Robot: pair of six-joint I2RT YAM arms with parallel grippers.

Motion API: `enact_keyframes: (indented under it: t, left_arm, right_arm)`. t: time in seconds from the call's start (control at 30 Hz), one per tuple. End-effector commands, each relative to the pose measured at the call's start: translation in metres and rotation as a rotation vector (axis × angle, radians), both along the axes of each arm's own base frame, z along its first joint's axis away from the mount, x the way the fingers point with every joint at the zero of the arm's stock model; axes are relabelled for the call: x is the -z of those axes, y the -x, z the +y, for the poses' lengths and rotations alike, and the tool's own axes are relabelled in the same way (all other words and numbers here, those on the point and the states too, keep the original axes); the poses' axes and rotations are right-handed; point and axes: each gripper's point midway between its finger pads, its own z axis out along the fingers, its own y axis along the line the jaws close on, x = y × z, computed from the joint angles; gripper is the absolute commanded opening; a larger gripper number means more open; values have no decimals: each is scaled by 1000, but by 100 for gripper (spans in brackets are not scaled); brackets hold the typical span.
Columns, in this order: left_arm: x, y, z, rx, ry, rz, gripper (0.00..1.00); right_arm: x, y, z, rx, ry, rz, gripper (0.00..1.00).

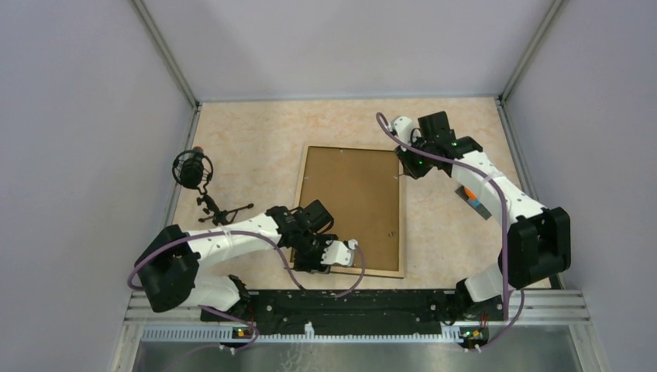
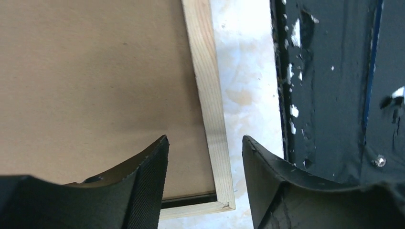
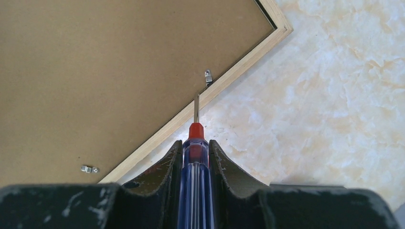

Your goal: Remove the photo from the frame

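Right wrist: right gripper [image 3: 196,145] grasps screwdriver [image 3: 195,131] near clip [image 3: 207,76] on frame [image 3: 239,69]; left gripper [image 2: 205,143] spread, empty.

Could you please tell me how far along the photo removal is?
Done: the frame lies back up. In hand: the right gripper holds a screwdriver, tip by a metal clip; the left gripper hangs open over the near corner. Left: the backing board sits in place, another clip shows, no photo visible.

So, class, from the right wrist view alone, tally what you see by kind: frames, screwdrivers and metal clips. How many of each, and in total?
frame: 1
screwdriver: 1
clips: 2
total: 4
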Motion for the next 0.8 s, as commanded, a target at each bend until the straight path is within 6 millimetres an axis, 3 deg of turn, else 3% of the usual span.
enact_keyframes:
  t: [0.0, 0.2, 0.77]
  left_arm:
    - [-24, -20, -37, -69, 130, -44, 65]
    - [-21, -28, -53, -88, 164, -42, 69]
    - [-11, -29, -59, -98, 165, -24, 69]
  right_arm:
    - [-10, -22, 3, 0, 13, -59, 0]
    - [-2, -33, 4, 27, 49, -78, 0]
    - [18, -50, 20, 15, 89, -74, 0]
